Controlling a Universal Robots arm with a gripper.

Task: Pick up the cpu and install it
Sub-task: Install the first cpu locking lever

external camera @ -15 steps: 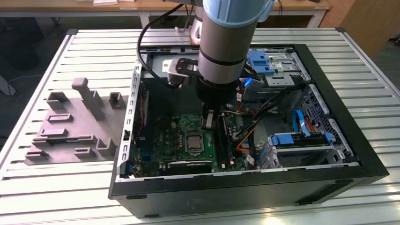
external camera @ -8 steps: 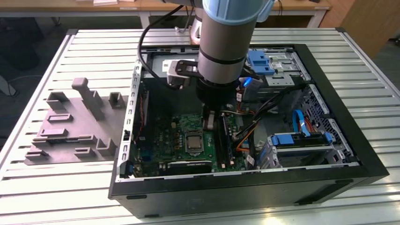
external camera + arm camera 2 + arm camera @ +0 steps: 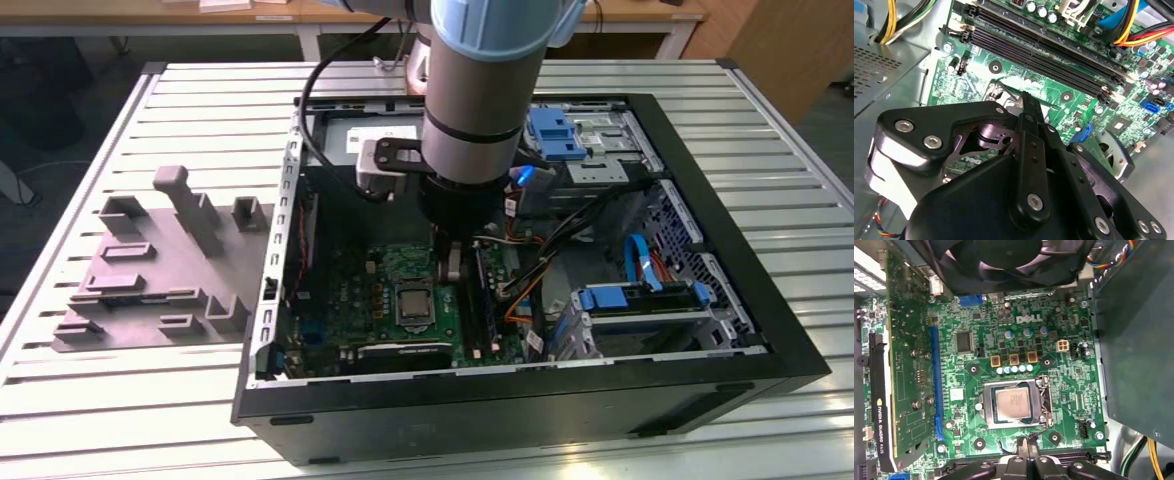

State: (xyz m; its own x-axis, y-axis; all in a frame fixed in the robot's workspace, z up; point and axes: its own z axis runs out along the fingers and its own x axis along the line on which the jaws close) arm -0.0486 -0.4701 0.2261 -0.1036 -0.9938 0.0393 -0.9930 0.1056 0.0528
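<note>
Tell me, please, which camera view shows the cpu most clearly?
The first wrist view: the cpu lies face-on, seated in its metal-framed socket. In the exterior view it is a small pale square below the arm. In the second wrist view the gripper hides it.

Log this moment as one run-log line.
gripper: above motherboard, beside socket, holding nothing visible | cpu: seated in socket | case: open | tray: outside case
</note>
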